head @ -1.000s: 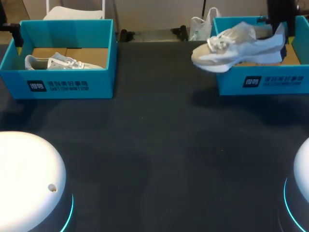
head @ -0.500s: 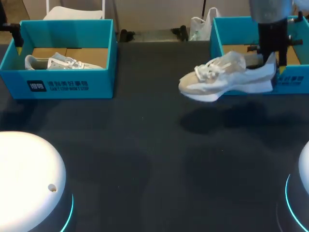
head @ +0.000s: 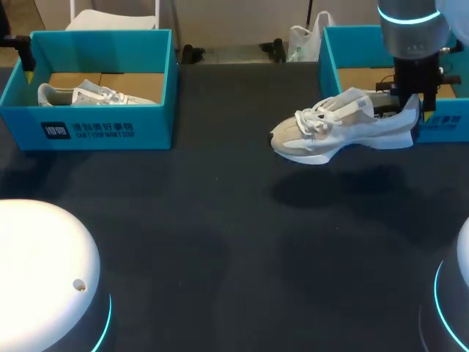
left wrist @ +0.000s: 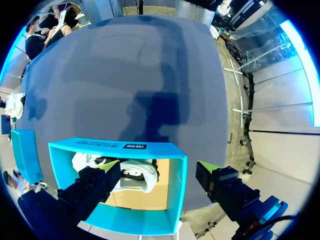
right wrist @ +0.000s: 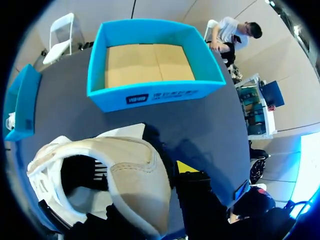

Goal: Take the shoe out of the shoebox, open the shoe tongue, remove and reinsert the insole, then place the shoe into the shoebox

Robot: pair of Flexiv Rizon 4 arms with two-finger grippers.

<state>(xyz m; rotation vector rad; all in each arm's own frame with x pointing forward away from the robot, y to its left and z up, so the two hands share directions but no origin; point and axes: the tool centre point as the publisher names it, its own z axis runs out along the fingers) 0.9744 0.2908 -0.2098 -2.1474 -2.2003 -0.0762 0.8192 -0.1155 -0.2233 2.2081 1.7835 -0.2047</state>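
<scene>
A white and beige shoe (head: 344, 128) hangs above the dark table, toe pointing left, just in front of the right blue shoebox (head: 447, 121). My right gripper (head: 409, 108) is shut on its heel. In the right wrist view the heel collar of the shoe (right wrist: 132, 175) fills the space between the fingers, with one yellow tip (right wrist: 186, 166) showing; the empty right shoebox (right wrist: 150, 87) lies ahead. My left gripper (left wrist: 157, 167) stands open over the left shoebox (left wrist: 125, 146), above a second shoe (left wrist: 137, 175) inside it.
The left blue shoebox (head: 102, 132) sits at the table's far left with a light shoe (head: 95, 94) in it. Dark tabletop (head: 220, 242) spreads between and in front of the boxes. Both arm bases sit at the near corners.
My right arm has carried the shoe out of the right shoebox, leftward and toward the near side, lower over the table. The left side has not changed.
</scene>
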